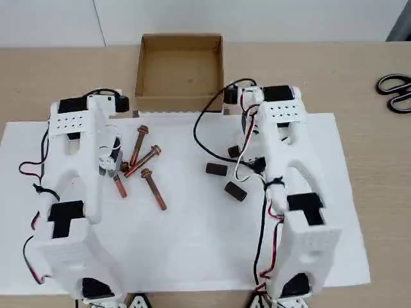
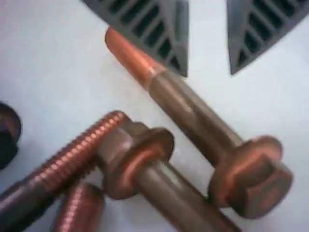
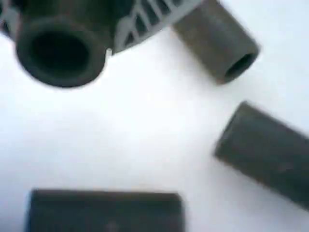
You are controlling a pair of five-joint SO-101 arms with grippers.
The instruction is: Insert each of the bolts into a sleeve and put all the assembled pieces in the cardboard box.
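Note:
Several copper bolts [image 1: 142,160] lie on the white sheet [image 1: 192,244] left of centre. My left gripper [image 1: 110,163] hovers at their left edge. Seen from the left wrist, this gripper [image 2: 207,48] is open, one dark fingertip [image 2: 154,29] over the shank of a bolt [image 2: 193,116]. A second bolt's head [image 2: 140,154] rests against the threaded end of another bolt. Dark sleeves [image 1: 216,169] lie right of centre. My right gripper [image 1: 239,153] is shut on one sleeve [image 3: 58,48], whose bore faces the right wrist camera. Three loose sleeves [image 3: 217,43] lie around it. The cardboard box [image 1: 180,45] stands open at the back.
Black scissors [image 1: 395,93] lie on the wooden table at the far right. Cables hang along both arms. The front half of the sheet is bare between the two arm bases.

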